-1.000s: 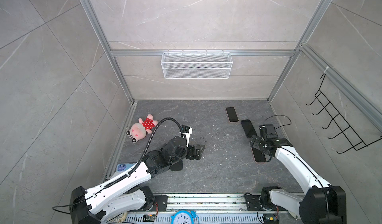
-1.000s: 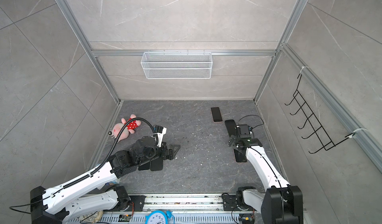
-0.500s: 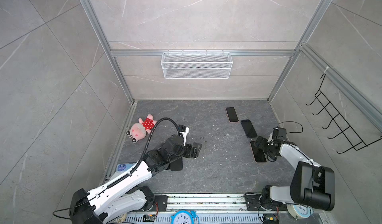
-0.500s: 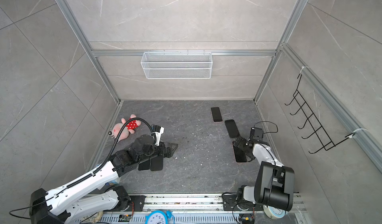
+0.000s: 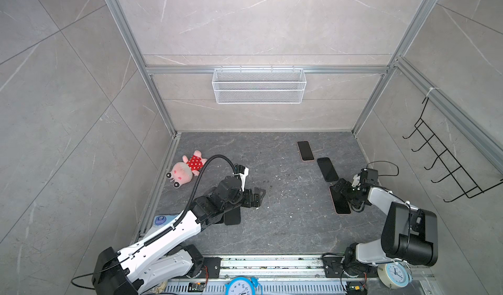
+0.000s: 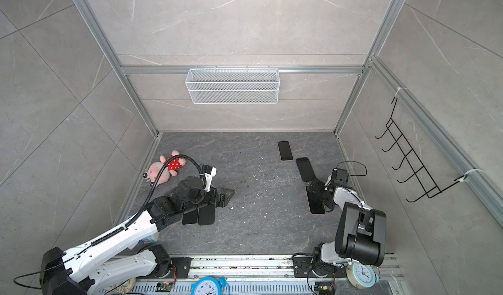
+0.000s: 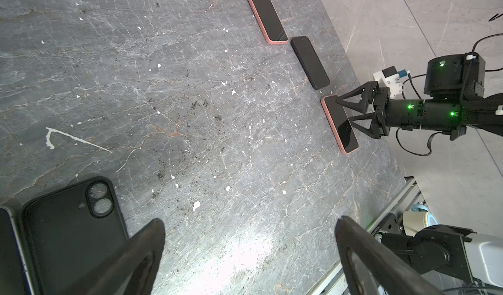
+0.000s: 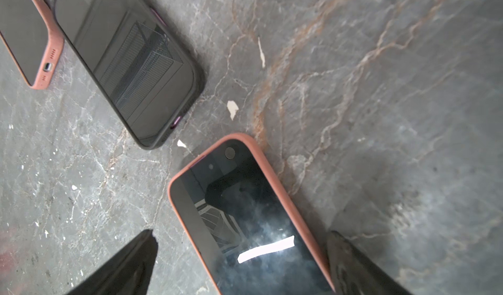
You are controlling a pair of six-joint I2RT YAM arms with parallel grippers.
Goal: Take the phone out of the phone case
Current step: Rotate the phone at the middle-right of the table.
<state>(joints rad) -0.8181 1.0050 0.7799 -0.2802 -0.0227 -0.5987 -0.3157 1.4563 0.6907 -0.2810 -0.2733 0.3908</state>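
The right arm (image 5: 408, 225) is now sitting folded back, with its elbow much closer to its base than a second ago. The left arm (image 5: 168, 233) is sitting a little further back too.

The phone (image 5: 339, 202) is lying flat on the floor (image 5: 285, 225) near the right wall, screen up. It is still sitting inside its pink case (image 8: 234, 138). The right gripper (image 5: 343, 190) is hanging low over the phone's far end, with its jaws spread wide and holding nothing. In the right wrist view the phone is showing between the two fingers (image 8: 130, 261). One finger is sitting right by the case's edge, but I cannot tell if it is touching.

Just past the phone a black phone (image 5: 327, 169) is lying, and past that a far phone (image 5: 305, 150) in another pink case. The three are making a row.

Well apart, across the floor, the left gripper (image 5: 258, 197) is hanging over bare floor, jaws wide, holding nothing. An empty case (image 7: 73, 225), black, is lying just beside it, with a bare phone (image 7: 8, 250) next to that.

A pink toy (image 5: 187, 168) is lying by the left wall. A wire basket (image 5: 258, 85) is hanging on the back wall and black hooks (image 5: 446, 165) on the right wall. A blue clock (image 5: 241, 286) and a white clock (image 5: 394, 276) are sitting at the front.
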